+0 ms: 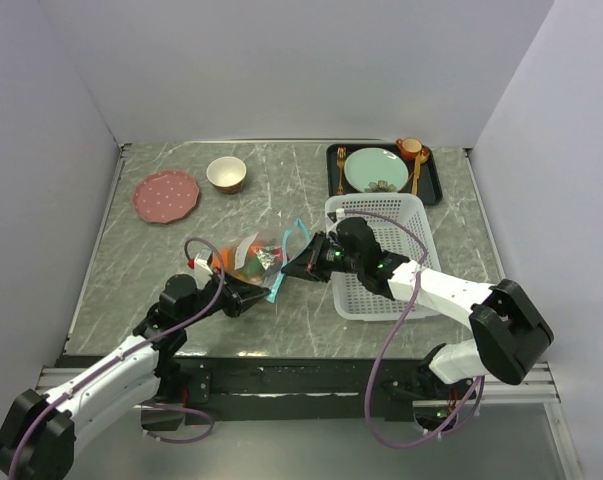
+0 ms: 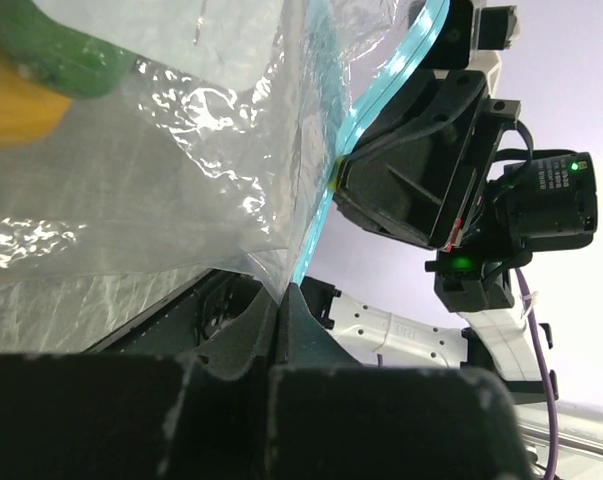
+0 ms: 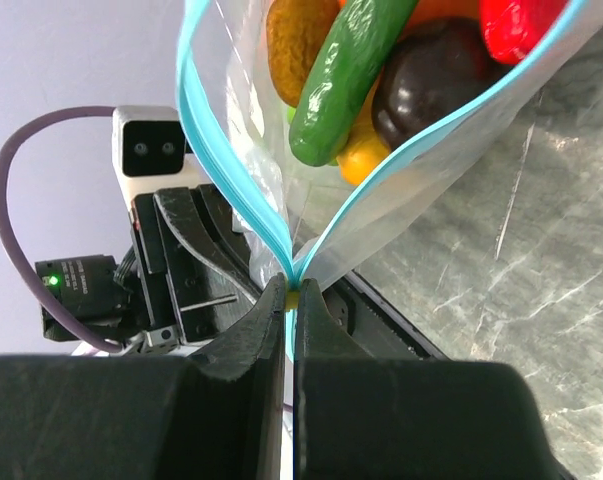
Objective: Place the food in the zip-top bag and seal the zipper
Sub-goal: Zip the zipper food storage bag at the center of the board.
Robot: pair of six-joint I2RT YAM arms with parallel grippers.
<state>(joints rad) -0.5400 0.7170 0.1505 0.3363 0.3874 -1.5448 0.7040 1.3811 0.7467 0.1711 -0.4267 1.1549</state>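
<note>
Centrally, the clear plastic zip-top bag (image 1: pixel 253 252) of toy produce (image 3: pixel 341 70) is held. Its teal-blue zipper strip (image 3: pixel 203 125) is clamped by the left gripper (image 2: pixel 279 300) and right gripper (image 3: pixel 289 295).

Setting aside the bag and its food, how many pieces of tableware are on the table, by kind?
Plates: 2 (pink plate, teal plate)
Bowl: 1
Cup: 1
Gold utensils: 2 (fork, spoon)
Total: 6

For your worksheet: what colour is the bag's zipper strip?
The zipper is light blue, clearest in the right wrist view.
</note>
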